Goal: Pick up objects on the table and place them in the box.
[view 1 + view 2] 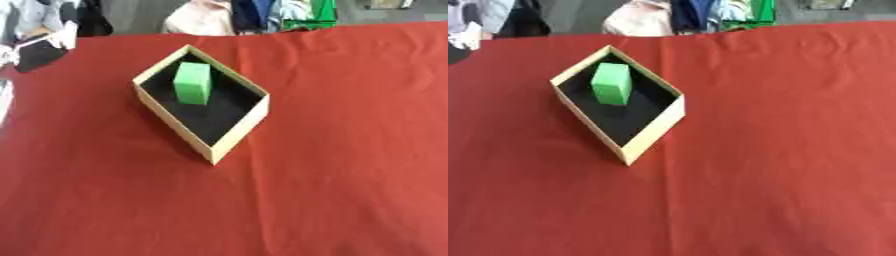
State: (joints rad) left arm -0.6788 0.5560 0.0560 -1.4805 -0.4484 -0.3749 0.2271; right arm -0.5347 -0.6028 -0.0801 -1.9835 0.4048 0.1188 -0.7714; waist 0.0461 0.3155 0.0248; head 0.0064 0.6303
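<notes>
Nearest to us, the tabletop (pixel 332 200) is lying under a red cloth that is running out of both views at the bottom and at either side, with only faint creases showing across it. Of our hands, only part of the left is showing, at the top left, so we cannot tell how their fingers are standing.

Further in, left of centre, the box (pixel 238 131) is sitting open-topped and turned so that one corner is pointing toward us. Its pale walls are framing a black floor. The green block (pixel 192 83) is standing upright inside, toward the far corner, with bare black floor showing on its near side. Red cloth is surrounding the box on all sides, widest to the right.

At the far edge, the cloth is ending in a slanted line.
</notes>
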